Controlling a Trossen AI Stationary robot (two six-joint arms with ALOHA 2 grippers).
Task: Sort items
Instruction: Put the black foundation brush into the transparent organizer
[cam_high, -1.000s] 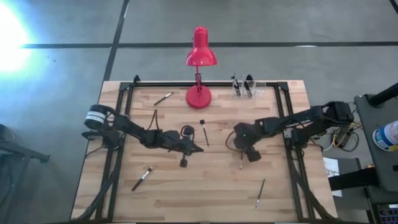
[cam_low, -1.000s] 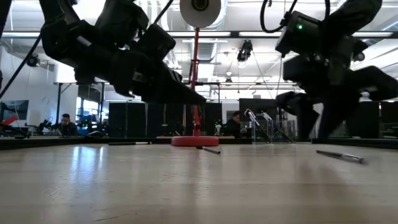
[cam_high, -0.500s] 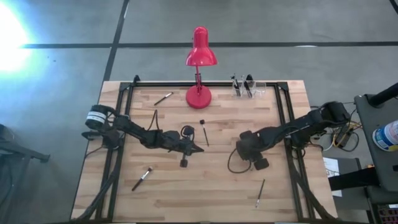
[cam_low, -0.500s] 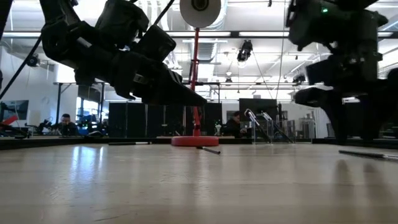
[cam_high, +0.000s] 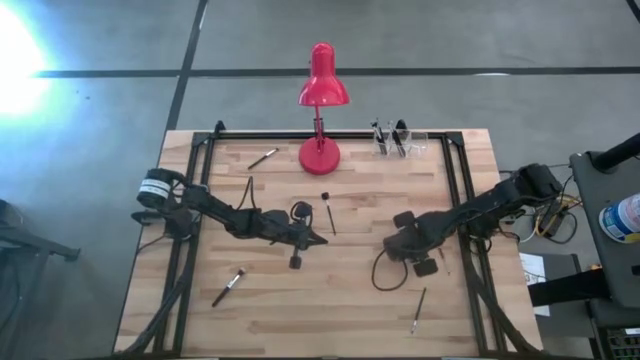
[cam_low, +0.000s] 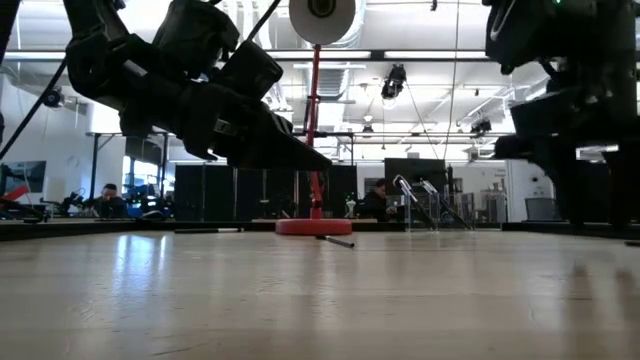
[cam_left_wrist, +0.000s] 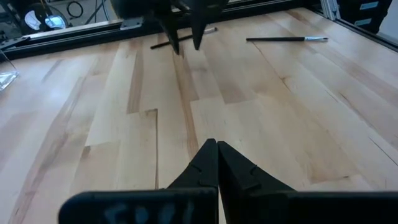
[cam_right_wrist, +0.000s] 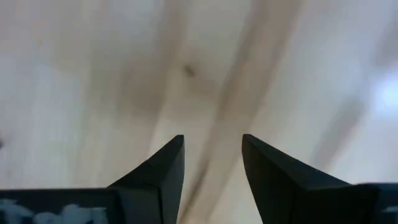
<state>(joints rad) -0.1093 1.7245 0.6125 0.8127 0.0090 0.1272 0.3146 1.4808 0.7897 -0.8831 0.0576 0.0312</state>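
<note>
Your right gripper (cam_high: 432, 262) sits low over the right half of the table (cam_high: 350, 310), fingers (cam_right_wrist: 163, 167) spread apart with only bare wood between them, so it's holding nothing. The closest brush (cam_high: 418, 310) lies just on the near side of it, pointing toward the near edge, not touching.

Your left gripper (cam_high: 318, 240) is parked near the table's middle, fingertips (cam_left_wrist: 211, 163) pressed together into a point, also empty. A short brush (cam_high: 328, 212) lies just past it on the far side, in front of the red desk lamp (cam_high: 321, 105). Another short brush (cam_high: 228, 286) is at near left, a dark thin one (cam_high: 263, 158) is at far left by the lamp base, and another thin dark one (cam_high: 249, 191) lies beside the right arm.

A few brushes already stand in the clear holder (cam_high: 398, 142) at the far edge, right of the lamp.
</note>
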